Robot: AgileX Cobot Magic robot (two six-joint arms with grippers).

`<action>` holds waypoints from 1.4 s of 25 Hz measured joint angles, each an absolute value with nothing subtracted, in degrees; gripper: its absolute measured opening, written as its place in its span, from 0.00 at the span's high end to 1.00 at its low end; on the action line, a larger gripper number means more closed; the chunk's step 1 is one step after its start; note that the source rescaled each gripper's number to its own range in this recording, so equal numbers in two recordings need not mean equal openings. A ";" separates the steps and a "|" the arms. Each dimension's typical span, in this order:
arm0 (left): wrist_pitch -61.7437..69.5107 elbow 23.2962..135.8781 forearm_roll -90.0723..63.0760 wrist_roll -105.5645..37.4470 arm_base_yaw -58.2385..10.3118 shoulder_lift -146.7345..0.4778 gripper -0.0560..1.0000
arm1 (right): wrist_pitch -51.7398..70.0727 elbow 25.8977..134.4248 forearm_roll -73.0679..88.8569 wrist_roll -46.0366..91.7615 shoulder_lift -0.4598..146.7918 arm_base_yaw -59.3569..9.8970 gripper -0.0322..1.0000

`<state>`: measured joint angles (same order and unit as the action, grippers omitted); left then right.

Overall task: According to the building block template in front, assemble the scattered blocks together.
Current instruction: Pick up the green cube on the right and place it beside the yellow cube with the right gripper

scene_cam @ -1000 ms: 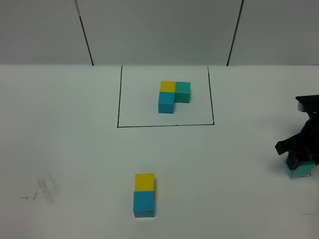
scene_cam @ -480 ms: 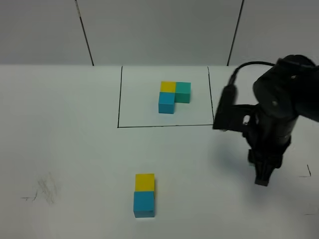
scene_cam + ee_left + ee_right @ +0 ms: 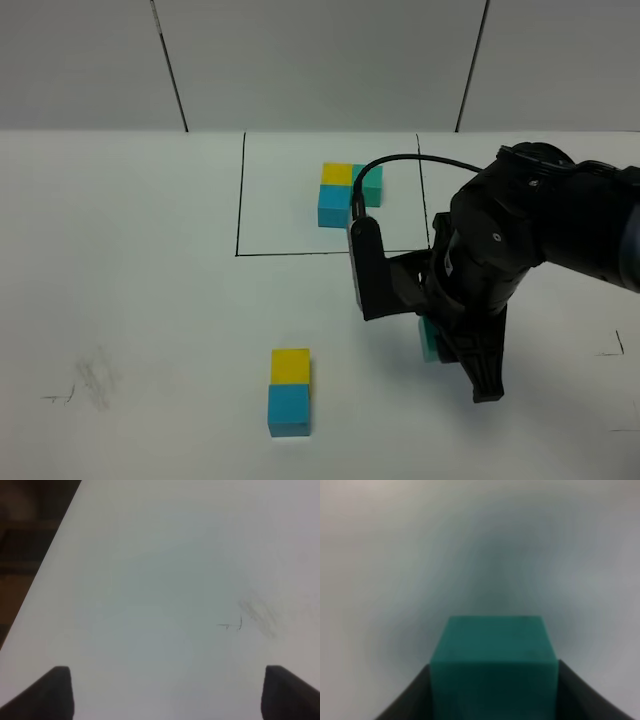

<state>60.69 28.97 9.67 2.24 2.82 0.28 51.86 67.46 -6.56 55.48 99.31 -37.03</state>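
The building block template [image 3: 345,190] is a yellow, teal-green and sky-blue L cluster inside a black drawn rectangle at the back middle. Of the scattered blocks, the yellow cube [image 3: 290,365] and the sky-blue cube [image 3: 288,409] touch in a row at the front middle. My right gripper [image 3: 450,352] is shut on the teal-green cube [image 3: 428,340], held above the table to the right of that pair. In the right wrist view the teal-green cube [image 3: 492,665] sits between the dark fingers [image 3: 405,700]. My left gripper [image 3: 170,695] is open and empty over bare table, outside the exterior view.
The white table [image 3: 140,260] carries a pencil smudge [image 3: 92,382] at the front left, which also shows in the left wrist view [image 3: 255,614]. The right arm's black body and cable [image 3: 500,240] overlap the template frame's right side. The table's edge [image 3: 45,570] borders a dark area.
My right arm has swung left from the table's right edge toward the middle, lifting the teal-green cube off the table and carrying it along. The other cubes have not moved.
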 joint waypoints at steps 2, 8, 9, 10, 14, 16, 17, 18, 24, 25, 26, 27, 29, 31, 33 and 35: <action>60.69 28.97 9.67 2.24 2.82 0.28 0.31 | 51.41 67.46 -5.67 59.25 101.04 -37.03 0.75; 60.69 28.97 9.67 2.24 2.82 0.28 0.31 | 50.57 71.68 -4.20 60.48 106.50 -37.03 0.75; 60.69 28.97 9.67 2.24 2.82 0.28 0.31 | 50.85 72.90 -3.64 60.27 107.48 -37.03 0.75; 60.69 28.97 9.67 2.24 2.82 0.28 0.31 | 51.24 74.33 -3.35 60.08 108.43 -37.15 0.75; 60.69 28.97 9.67 2.24 2.82 0.28 0.31 | 51.73 78.11 -3.07 60.04 111.16 -38.10 0.75; 60.69 28.97 9.67 2.24 2.82 0.28 0.31 | 51.73 78.92 -2.52 60.04 111.87 -38.63 0.75; 60.69 28.97 9.67 2.24 2.82 0.28 0.31 | 51.66 79.19 -2.22 60.04 112.13 -38.96 0.75; 60.69 28.97 9.67 2.24 2.82 0.28 0.31 | 51.53 79.37 -1.78 60.04 112.42 -39.15 0.75; 60.69 28.97 9.67 2.24 2.82 0.28 0.31 | 49.98 79.36 0.37 59.96 114.09 -39.60 0.75; 60.69 28.97 9.67 2.24 2.82 0.28 0.31 | 49.72 79.36 0.54 59.67 114.23 -39.60 0.75; 60.69 28.97 9.67 2.24 2.82 0.28 0.31 | 49.63 79.36 0.77 59.21 114.31 -39.60 0.75; 60.69 28.97 9.67 2.24 2.82 0.28 0.31 | 49.59 79.36 0.95 58.71 114.38 -39.60 0.75; 60.69 28.97 9.67 2.24 2.82 0.28 0.31 | 49.59 79.36 1.51 57.31 114.58 -39.65 0.75; 60.69 28.97 9.67 2.24 2.82 0.28 0.31 | 49.52 79.36 1.80 56.06 114.84 -39.65 0.75; 60.69 28.97 9.67 2.24 2.82 0.28 0.31 | 49.46 79.36 1.80 54.90 114.96 -39.65 0.75; 60.69 28.97 9.67 2.24 2.82 0.28 0.31 | 49.46 79.36 1.80 53.95 114.96 -39.65 0.75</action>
